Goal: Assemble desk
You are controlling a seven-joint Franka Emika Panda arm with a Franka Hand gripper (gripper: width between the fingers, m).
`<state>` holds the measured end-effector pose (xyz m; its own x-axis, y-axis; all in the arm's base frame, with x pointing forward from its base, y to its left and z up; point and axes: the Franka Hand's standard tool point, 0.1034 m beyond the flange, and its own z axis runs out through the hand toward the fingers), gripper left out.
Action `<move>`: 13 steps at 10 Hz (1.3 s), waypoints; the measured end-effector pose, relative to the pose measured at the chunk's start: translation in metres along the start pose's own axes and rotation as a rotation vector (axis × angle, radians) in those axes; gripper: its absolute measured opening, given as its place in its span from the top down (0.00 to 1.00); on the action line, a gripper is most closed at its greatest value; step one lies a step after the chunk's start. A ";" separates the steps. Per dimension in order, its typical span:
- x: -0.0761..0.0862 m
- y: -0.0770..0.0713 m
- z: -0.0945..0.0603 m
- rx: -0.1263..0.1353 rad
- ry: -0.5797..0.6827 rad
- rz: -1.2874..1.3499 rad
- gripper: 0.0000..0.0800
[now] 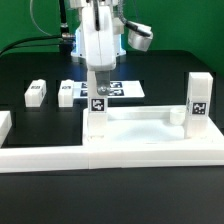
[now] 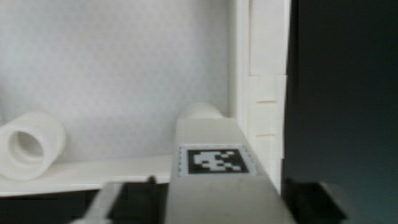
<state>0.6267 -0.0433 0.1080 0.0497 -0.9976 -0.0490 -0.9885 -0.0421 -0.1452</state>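
Gripper (image 1: 99, 86) is seen clamped on the held leg (image 1: 99, 110), which is set upright at a corner of the tabletop (image 1: 140, 128). From the exterior view's left to right, a first loose leg (image 1: 37, 93) and a second loose leg (image 1: 68, 93) are found lying on the table (image 1: 30, 60), apart from the tabletop, then the held leg, then a right leg (image 1: 198, 98) stood upright at the opposite corner, seemingly already fitted. About a quarter is judged done: seating of the held leg cannot be confirmed, and two legs are left to be mounted.
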 end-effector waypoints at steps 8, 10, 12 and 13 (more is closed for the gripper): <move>0.006 0.005 -0.002 -0.013 -0.018 -0.928 0.19; 0.003 0.002 -0.004 -0.052 -0.028 -1.207 0.19; 0.004 0.002 -0.003 -0.054 -0.027 -1.165 0.35; 0.004 0.003 -0.003 -0.054 -0.026 -1.162 0.52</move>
<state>0.6239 -0.0472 0.1100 0.9326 -0.3550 0.0653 -0.3502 -0.9337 -0.0739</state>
